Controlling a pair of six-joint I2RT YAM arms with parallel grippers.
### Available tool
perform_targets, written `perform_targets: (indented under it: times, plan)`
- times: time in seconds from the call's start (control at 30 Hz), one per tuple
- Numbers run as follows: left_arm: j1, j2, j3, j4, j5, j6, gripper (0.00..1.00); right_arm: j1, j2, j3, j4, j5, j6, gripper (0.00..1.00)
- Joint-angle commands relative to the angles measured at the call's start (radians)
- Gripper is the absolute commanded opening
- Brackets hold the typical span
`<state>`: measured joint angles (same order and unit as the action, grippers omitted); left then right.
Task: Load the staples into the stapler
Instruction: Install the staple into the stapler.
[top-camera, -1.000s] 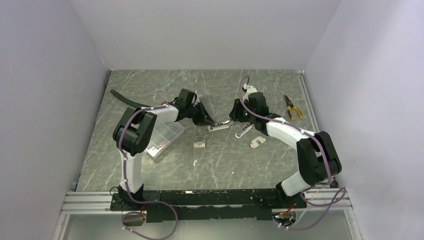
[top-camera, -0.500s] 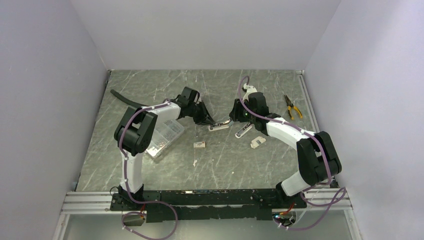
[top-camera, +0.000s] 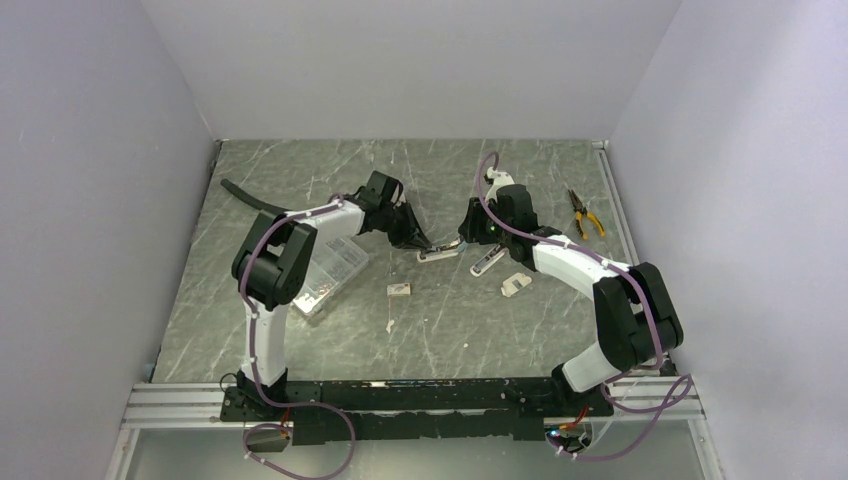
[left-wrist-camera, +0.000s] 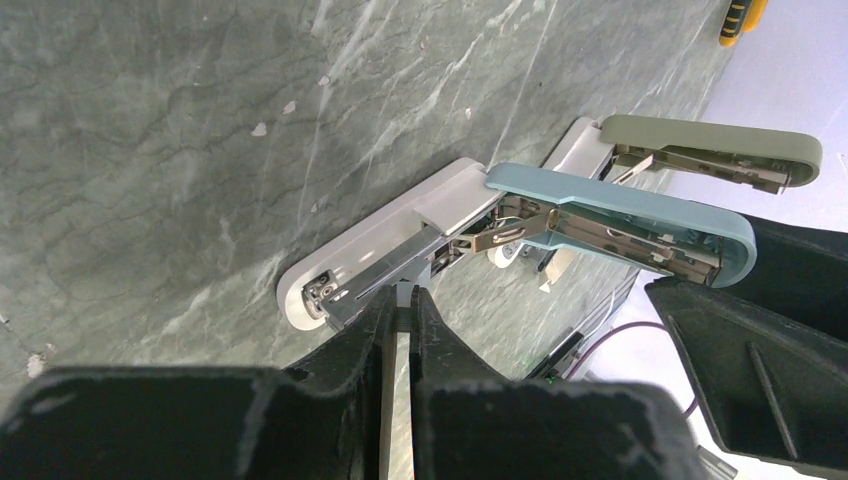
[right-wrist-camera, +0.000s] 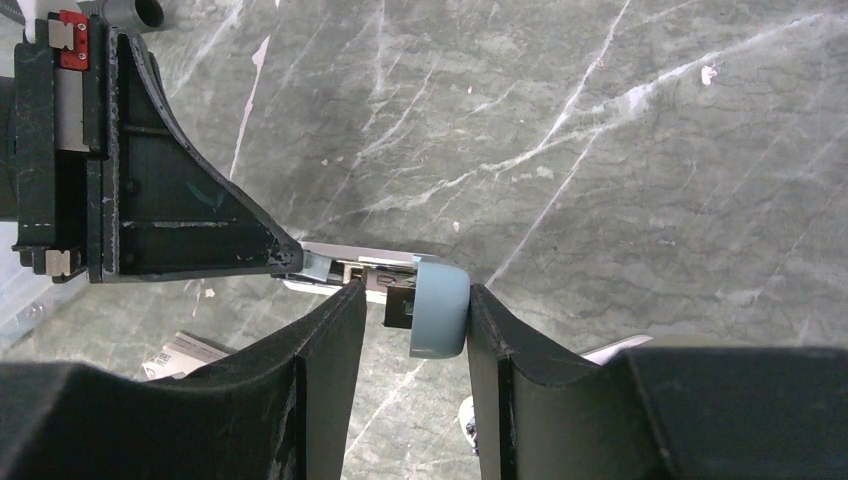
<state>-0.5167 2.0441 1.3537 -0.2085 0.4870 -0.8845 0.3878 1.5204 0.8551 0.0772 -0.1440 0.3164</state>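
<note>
A stapler with a white base (top-camera: 437, 254) (left-wrist-camera: 385, 240) lies mid-table, its blue lid (left-wrist-camera: 620, 215) swung up. My left gripper (top-camera: 421, 243) (left-wrist-camera: 405, 297) is shut on a small grey tab at the stapler's metal magazine (left-wrist-camera: 375, 285). The right gripper (top-camera: 461, 241) (right-wrist-camera: 410, 300) is part open round the tip of the blue lid (right-wrist-camera: 440, 305), which lies flush against one finger. The staples, a tiny white box (top-camera: 400, 289) (right-wrist-camera: 180, 355), lie on the table nearer the arm bases, touched by nothing.
A second stapler with a grey-green lid (top-camera: 488, 262) (left-wrist-camera: 710, 148) lies just right of the first. A small white piece (top-camera: 516, 285) sits near it. There is a clear plastic case (top-camera: 327, 275) at left, pliers (top-camera: 585, 213) at far right and a black strap (top-camera: 250, 195) at back left.
The left arm's forearm and wrist have shifted slightly to the right. Both staplers, the staple box and the right arm have stayed put.
</note>
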Motion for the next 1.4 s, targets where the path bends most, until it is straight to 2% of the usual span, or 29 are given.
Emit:
perform_targets:
  times: [0.0,0.7,1.37]
  plan:
    - [-0.018,0.039,0.036,-0.065,-0.031,0.034,0.12,0.0,-0.021,-0.005,0.041,-0.014,-0.009,0.45]
    - [-0.035,0.022,0.072,-0.15,-0.106,0.107,0.12,0.0,-0.025,-0.003,0.038,-0.009,-0.014,0.46]
    - [-0.034,-0.031,0.007,-0.135,-0.121,0.127,0.1,-0.001,-0.022,0.003,0.033,-0.008,-0.02,0.45]
